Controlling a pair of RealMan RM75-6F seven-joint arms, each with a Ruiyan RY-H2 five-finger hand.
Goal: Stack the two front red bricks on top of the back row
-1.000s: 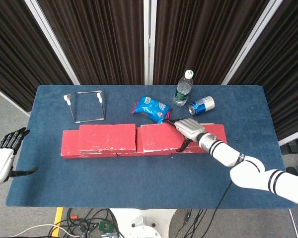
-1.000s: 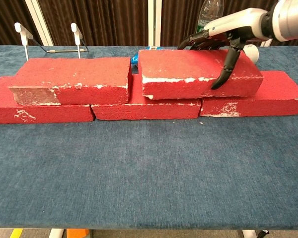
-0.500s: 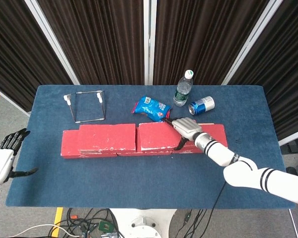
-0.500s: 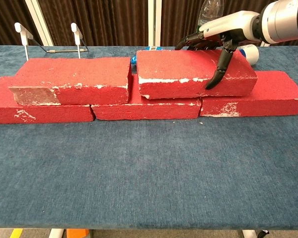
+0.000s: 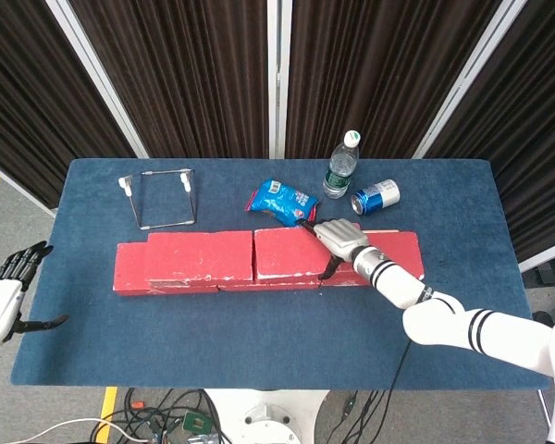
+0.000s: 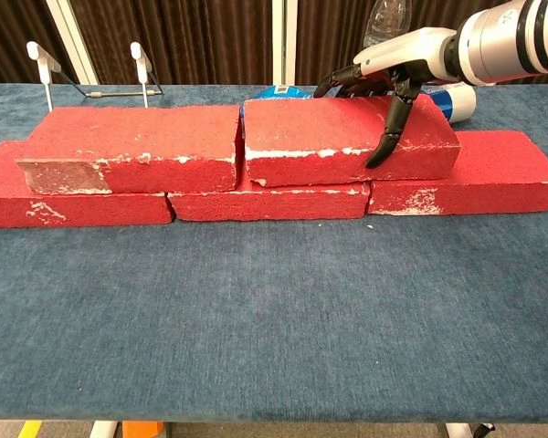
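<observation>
Two upper bricks (image 6: pixel 347 137) side by side; right robot hand (image 6: pixel 384 78) grips one

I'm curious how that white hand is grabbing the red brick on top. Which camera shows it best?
The chest view: the right hand lies over the upper right brick, thumb down its front face, fingers over the back edge. The head view shows the same hand from above, small, hiding the contact.

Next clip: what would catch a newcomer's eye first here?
The two-tier wall of red bricks across the middle of the blue table, with the right hand gripping the upper right brick. Behind it lie a snack bag, water bottle and tipped can.
</observation>
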